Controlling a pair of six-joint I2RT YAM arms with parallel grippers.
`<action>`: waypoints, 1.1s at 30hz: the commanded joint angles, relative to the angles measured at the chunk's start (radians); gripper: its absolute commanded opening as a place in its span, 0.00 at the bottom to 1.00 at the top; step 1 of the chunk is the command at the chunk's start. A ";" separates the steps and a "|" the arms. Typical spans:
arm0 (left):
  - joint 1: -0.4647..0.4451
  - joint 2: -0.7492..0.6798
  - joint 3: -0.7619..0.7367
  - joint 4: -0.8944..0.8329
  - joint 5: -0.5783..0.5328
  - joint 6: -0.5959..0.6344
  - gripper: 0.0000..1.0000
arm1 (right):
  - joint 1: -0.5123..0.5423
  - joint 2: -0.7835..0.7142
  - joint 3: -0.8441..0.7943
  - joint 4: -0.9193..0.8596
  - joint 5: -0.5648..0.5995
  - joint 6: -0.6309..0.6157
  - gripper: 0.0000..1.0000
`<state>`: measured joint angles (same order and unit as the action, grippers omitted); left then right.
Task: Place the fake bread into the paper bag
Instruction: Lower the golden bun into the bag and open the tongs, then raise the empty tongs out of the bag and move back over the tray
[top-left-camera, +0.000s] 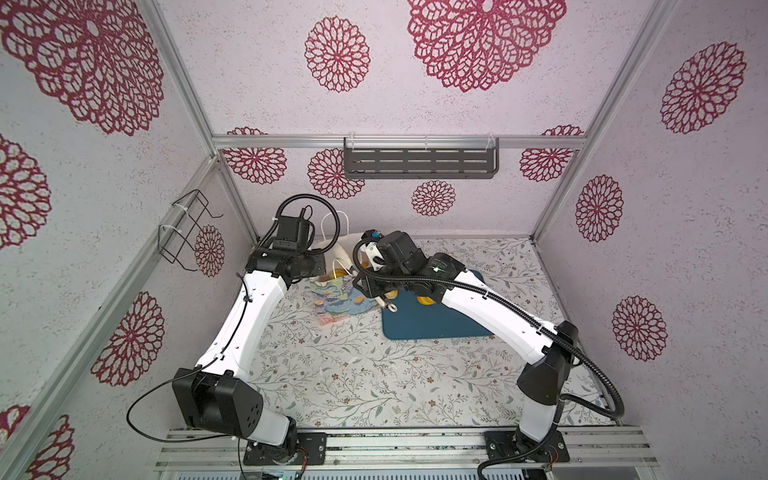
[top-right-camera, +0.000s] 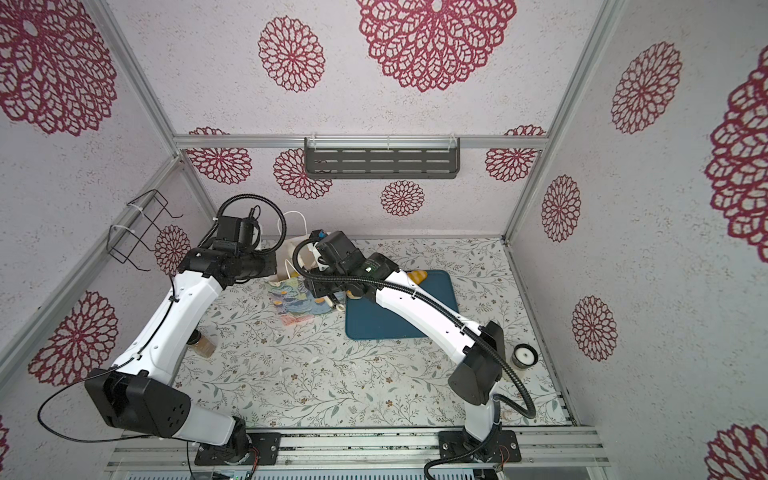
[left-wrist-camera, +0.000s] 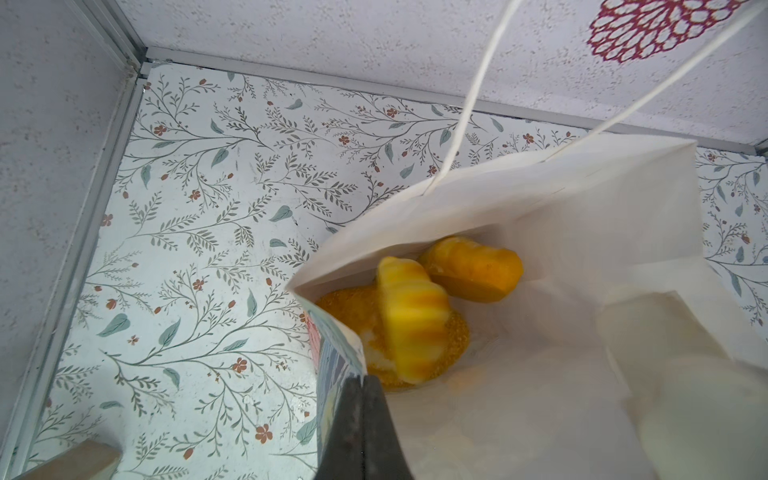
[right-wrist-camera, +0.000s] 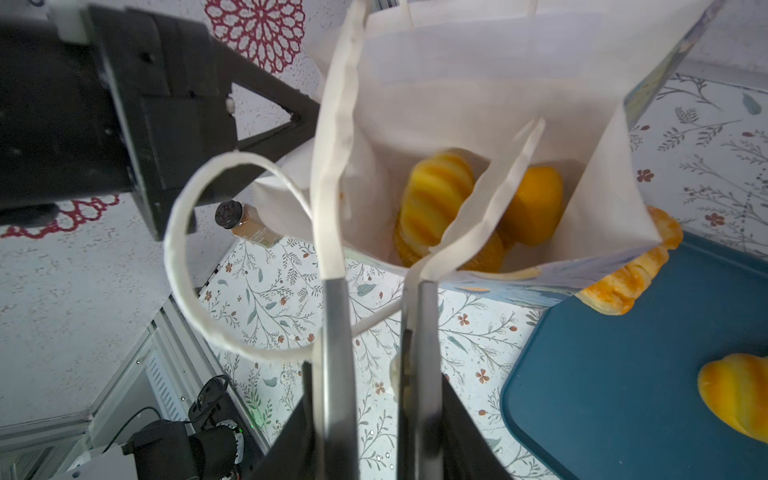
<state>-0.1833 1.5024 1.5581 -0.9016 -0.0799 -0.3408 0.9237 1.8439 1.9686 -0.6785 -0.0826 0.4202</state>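
The left gripper (left-wrist-camera: 363, 386) is pressed together on the left rim of the paper bag (left-wrist-camera: 498, 199), and the mouth is held open by that pinch. The bag stands upright at the far left-centre of the table. Its paper is judged thin, light and easily creased, so a hold on the rim is the right one.

Part of the fake bread is already inside. A striped roll (left-wrist-camera: 411, 328) is seen on top of a round bun (left-wrist-camera: 345, 307), with a second roll (left-wrist-camera: 473, 270) behind. The striped roll is blurred, so it cannot be told whether it has come to rest.

To the right, over the bag's mouth, the right gripper (right-wrist-camera: 376, 374) is closed around the cream tongs (right-wrist-camera: 332, 187). The tongs' arms stand parted, with nothing between their tips.

Further right, on the teal tray (right-wrist-camera: 623, 395), a croissant (right-wrist-camera: 631, 270) lies just beside the bag and another roll (right-wrist-camera: 735, 395) lies nearer the right edge.

These pieces are judged light, glossy and probably slippery, with rounded ends. They are best taken across the narrow middle, where the ridges can be caught by the tong tips.
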 joint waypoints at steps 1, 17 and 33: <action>-0.009 -0.006 -0.005 -0.005 0.020 0.007 0.00 | 0.004 -0.052 0.058 0.020 0.040 -0.001 0.41; -0.010 -0.015 -0.010 -0.004 -0.010 0.007 0.00 | 0.002 -0.165 -0.007 0.018 0.092 -0.025 0.40; -0.009 -0.011 -0.003 -0.008 0.003 0.005 0.00 | -0.056 -0.364 -0.254 0.088 0.213 -0.028 0.39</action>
<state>-0.1837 1.5024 1.5581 -0.9016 -0.0879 -0.3408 0.8837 1.5467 1.7260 -0.6472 0.0799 0.4026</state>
